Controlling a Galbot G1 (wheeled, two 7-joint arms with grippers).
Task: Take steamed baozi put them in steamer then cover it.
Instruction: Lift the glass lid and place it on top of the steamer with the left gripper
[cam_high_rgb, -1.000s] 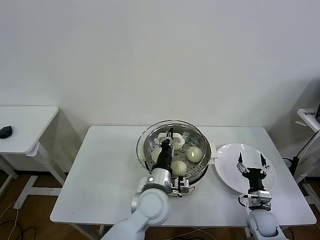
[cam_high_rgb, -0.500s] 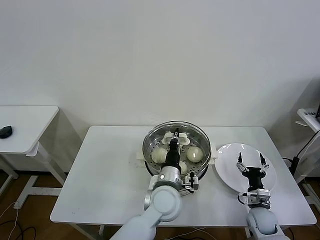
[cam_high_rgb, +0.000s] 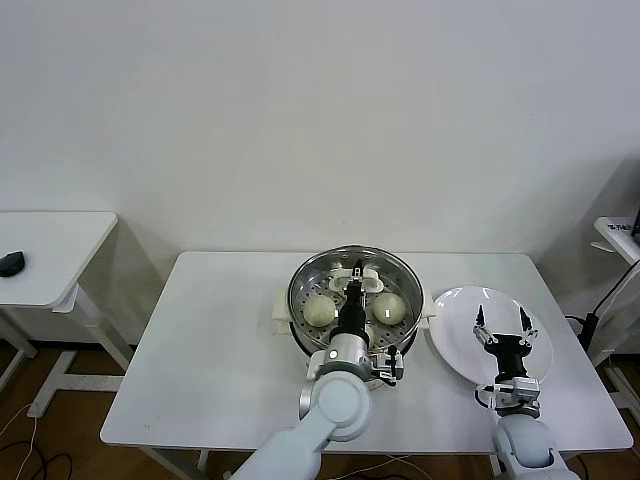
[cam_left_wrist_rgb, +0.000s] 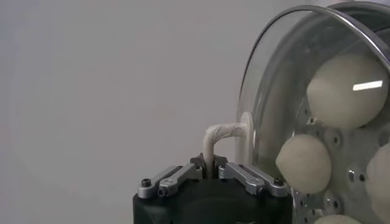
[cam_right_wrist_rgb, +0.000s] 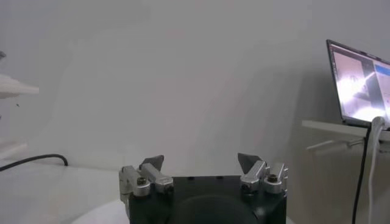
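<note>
Head view shows the left hand clenched on the cover handle over the steamer; releasing off-centre could seat its rim crooked, while the right hand waits released beside the steamer.

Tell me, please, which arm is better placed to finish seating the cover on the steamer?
Left: the left gripper already grips the cover over the steamer; the right gripper hangs open above the plate.

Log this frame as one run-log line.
step: covering | left gripper: shut on glass lid handle, over steamer | baozi: in steamer | right gripper: open, idle over white plate
</note>
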